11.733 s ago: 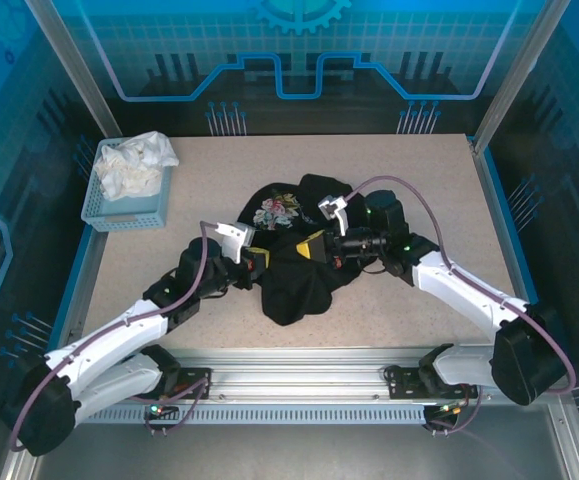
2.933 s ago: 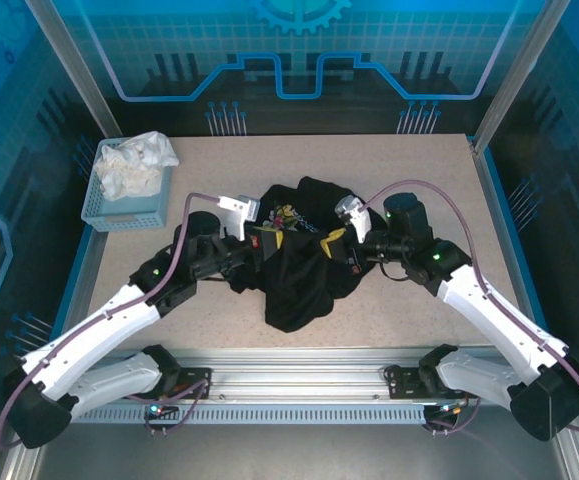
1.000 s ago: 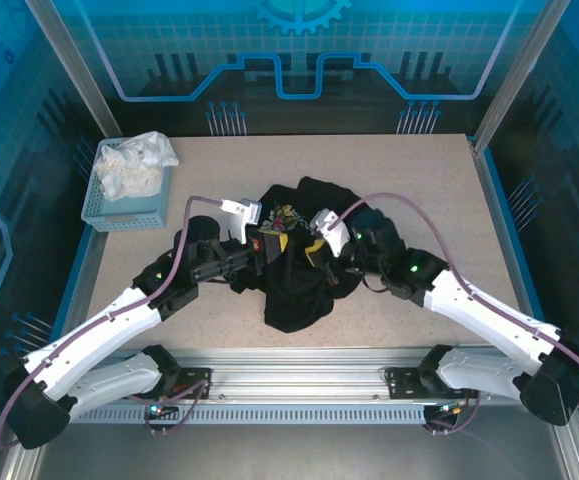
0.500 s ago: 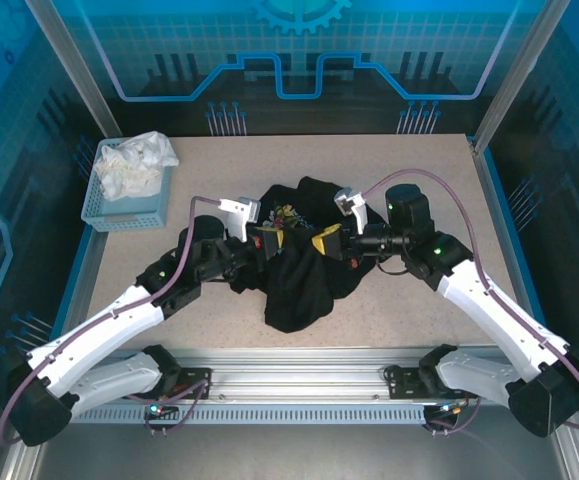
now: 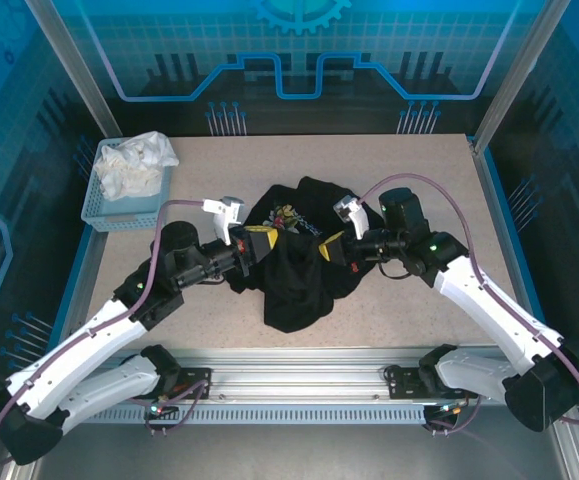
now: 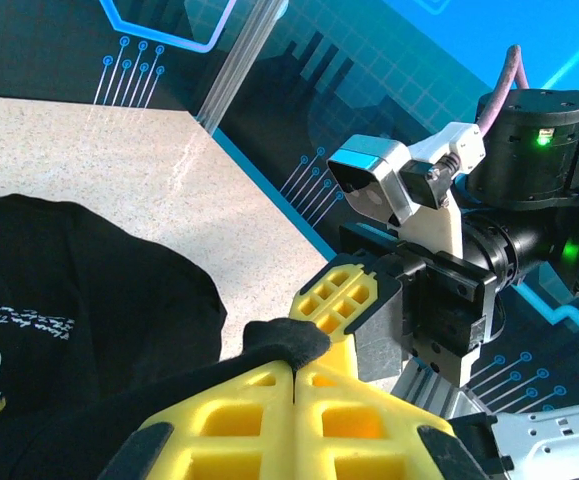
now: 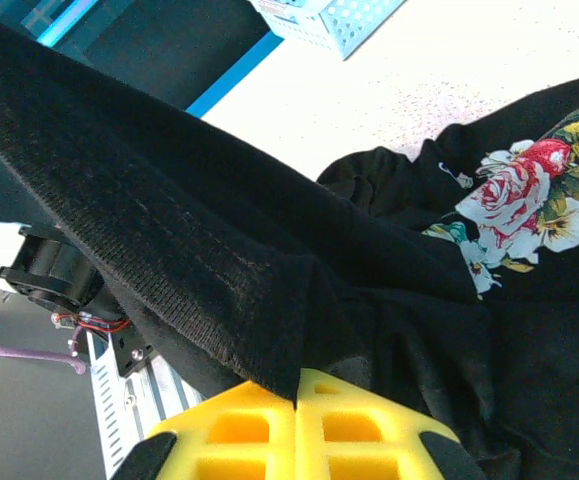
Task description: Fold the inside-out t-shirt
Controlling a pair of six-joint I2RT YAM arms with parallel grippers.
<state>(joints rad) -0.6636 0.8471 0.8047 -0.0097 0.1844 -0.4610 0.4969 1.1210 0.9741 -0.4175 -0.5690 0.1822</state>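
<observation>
A beige speckled table [image 5: 409, 170] spans the middle of the top view, edged by a blue border and a metal frame. A black t-shirt [image 5: 294, 290] lies bunched at its centre, a floral print facing up near the garment's upper edge. A light-blue perforated basket [image 5: 119, 212] sits at the table's upper-left corner, well apart from the shirt, holding crumpled white cloth [image 5: 134, 165].

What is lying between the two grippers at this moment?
In the top view, bunched t-shirt cloth fills the stretch between the left gripper and the right gripper. Both pinch it, and its flower print lies just behind.
</observation>
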